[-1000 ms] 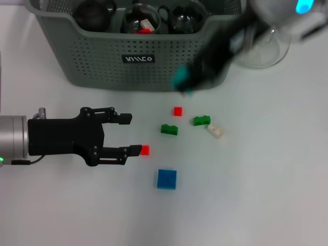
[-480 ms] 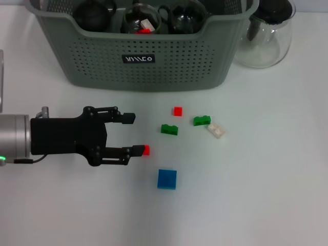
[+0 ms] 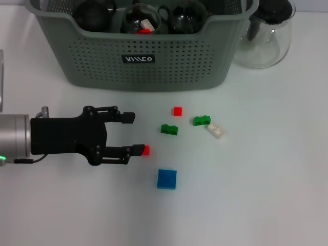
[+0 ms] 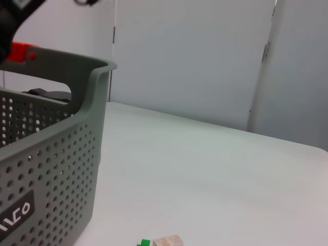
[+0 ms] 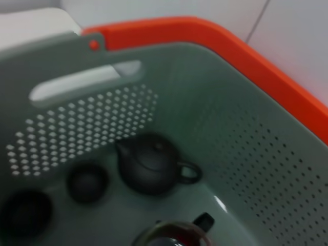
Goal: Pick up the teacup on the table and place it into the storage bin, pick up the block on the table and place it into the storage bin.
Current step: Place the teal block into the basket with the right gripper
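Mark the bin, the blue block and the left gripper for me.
bin (image 3: 169, 66), head view, on its perforated front wall.
blue block (image 3: 166, 179), head view, on its top face.
left gripper (image 3: 134, 134), head view, midway between its open fingertips.

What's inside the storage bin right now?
In the storage bin, the head view shows dark round teaware, a glass vessel holding a pale block with something red, and another glass piece. The right wrist view shows a dark teapot. The front wall hides the floor.
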Available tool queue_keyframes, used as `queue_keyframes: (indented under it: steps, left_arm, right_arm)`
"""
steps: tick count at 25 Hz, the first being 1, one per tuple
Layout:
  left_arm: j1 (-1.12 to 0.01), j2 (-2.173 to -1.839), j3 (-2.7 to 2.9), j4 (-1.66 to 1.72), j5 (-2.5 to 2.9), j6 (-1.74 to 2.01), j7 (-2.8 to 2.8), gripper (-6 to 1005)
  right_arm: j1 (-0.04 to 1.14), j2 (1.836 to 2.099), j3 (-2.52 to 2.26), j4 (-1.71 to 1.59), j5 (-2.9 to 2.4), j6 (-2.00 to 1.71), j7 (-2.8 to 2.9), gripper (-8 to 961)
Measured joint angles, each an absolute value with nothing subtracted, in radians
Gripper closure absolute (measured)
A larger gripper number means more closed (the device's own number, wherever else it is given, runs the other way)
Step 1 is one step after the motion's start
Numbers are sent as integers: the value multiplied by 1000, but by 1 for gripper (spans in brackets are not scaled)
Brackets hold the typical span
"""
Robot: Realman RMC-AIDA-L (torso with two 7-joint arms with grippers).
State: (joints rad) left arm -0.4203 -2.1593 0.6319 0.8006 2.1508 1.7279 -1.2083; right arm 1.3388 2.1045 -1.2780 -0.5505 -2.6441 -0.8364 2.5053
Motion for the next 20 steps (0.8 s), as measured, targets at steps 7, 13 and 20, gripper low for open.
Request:
queue_keyframes:
  steps: [7, 13, 20]
  left_arm:
    - [-421, -2160, 632, 801, 2152, 1728, -1210, 233]
    - [-422, -2160, 632, 800, 2152, 1724, -1210, 233]
    - [-421, -2161, 632, 799, 2152, 1722, -1210, 233]
  right_arm:
    - [1330, 2109, -1352, -483, -2530, -736, 2430, 525]
    - [1331, 2110, -1365, -485, -2520, -737, 2415, 526]
    - [1334, 2111, -1382, -489, -2519, -739, 2422, 479]
